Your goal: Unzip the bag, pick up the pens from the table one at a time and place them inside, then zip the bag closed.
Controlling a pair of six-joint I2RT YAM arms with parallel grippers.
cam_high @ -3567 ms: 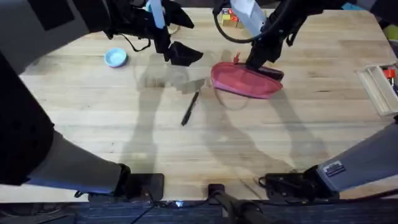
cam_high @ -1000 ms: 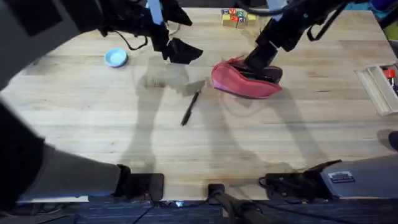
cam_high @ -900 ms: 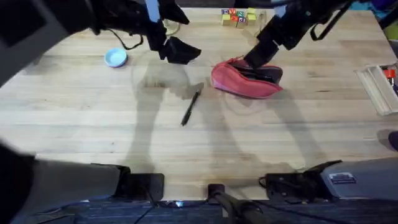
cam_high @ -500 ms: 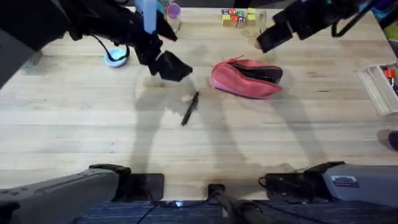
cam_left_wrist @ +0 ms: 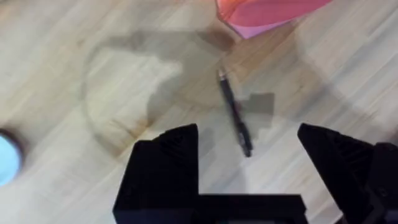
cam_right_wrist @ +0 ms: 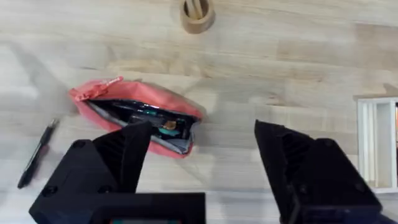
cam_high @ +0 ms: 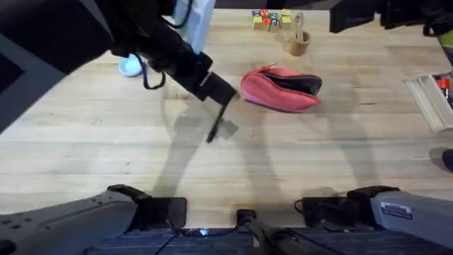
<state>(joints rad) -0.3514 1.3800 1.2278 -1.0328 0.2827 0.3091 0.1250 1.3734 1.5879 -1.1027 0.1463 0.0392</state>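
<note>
Left gripper (cam_left_wrist: 245,155), jaws wide and empty, hovers over the black pen (cam_left_wrist: 234,112) for a pickup; the pink pouch (cam_high: 280,88) (unzipped) waits nearby.

Left hand (cam_left_wrist: 249,180) hangs low with fingers spread; right hand (cam_right_wrist: 202,168) raised, fingers apart.

The soft salmon-pink fabric pouch (cam_high: 280,89) lies right of centre on the light wooden plank table (cam_high: 297,163). The slim black pen (cam_high: 216,123) lies to its lower left, apart from it. A small wooden cup (cam_high: 297,43) stands above the pouch.
</note>
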